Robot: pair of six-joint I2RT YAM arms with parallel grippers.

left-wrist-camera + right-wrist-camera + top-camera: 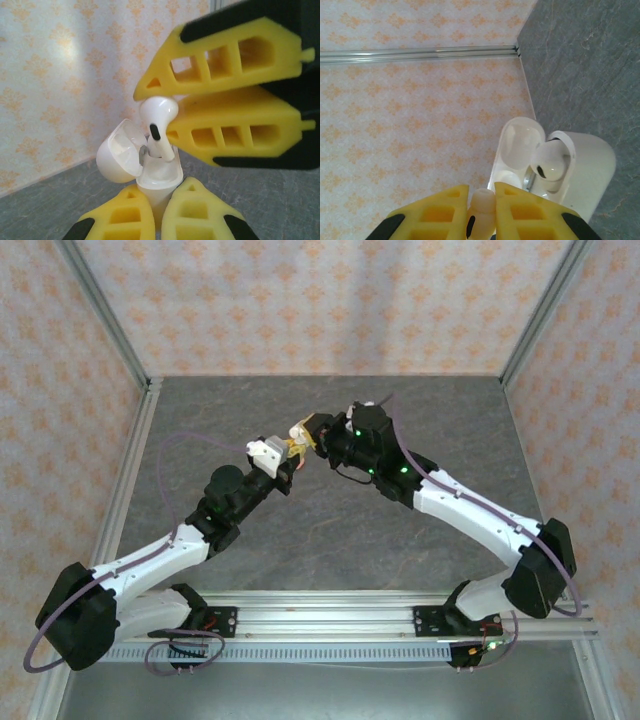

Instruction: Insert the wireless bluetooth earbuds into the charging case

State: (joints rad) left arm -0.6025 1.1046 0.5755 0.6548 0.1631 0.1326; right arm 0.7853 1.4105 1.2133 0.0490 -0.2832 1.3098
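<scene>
Earbud (157,116) stands stem-down in open case (161,179). Left gripper (159,210) clamps case base. Right gripper (481,191) nearly closed, pinching second earbud (482,205) just beside case.

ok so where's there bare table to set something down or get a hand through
Bare table left of the left arm, behind the right arm, and the near middle between both arms. Crowded at centre, where the left gripper holds the charging case and the right gripper pinches an earbud.
</scene>
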